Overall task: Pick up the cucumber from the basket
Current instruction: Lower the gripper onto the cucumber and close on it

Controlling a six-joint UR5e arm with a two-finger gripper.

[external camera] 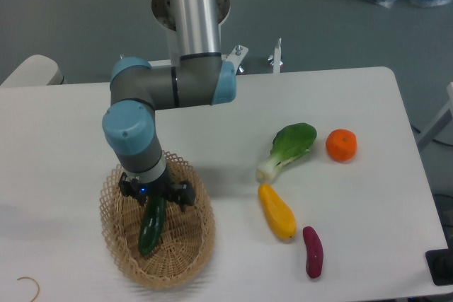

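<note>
The tan wicker basket (pixel 107 225) sits at the table's front left. Lying lengthwise inside it is the dark green cucumber (pixel 151 228), with its far end hidden under the tool. My gripper (pixel 153 197) has come down into the basket over that far end. Its fingers stand open, one on each side of the cucumber, and I cannot tell whether they touch it. The arm's blue-capped wrist rises directly above the basket's far rim.
To the right on the white table lie a bok choy (pixel 287 148), an orange (pixel 341 145), a yellow vegetable (pixel 277 211) and a purple sweet potato (pixel 312 251). A thin wire hook (pixel 28 286) lies at the front left corner.
</note>
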